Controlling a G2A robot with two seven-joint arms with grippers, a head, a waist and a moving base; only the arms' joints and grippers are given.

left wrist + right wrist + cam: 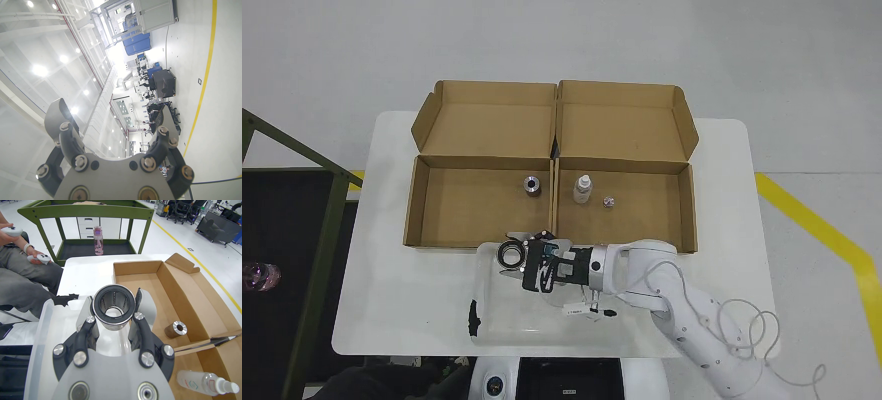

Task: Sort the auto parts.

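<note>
My right gripper is shut on a linear bearing, a steel sleeve with black rims and ball rows inside. In the top view the bearing and gripper hang over the far left corner of the clear plastic bin, close to the front wall of the left cardboard box. A metal bushing stands in the left box. The right box holds a spray bottle and a small part. My left gripper is open and holds nothing, with the ceiling behind it.
A small black-and-white part is attached to the right arm by its wrist. Black tape sticks to the bin's left rim. A green cart with a pink bottle stands past the table's left edge.
</note>
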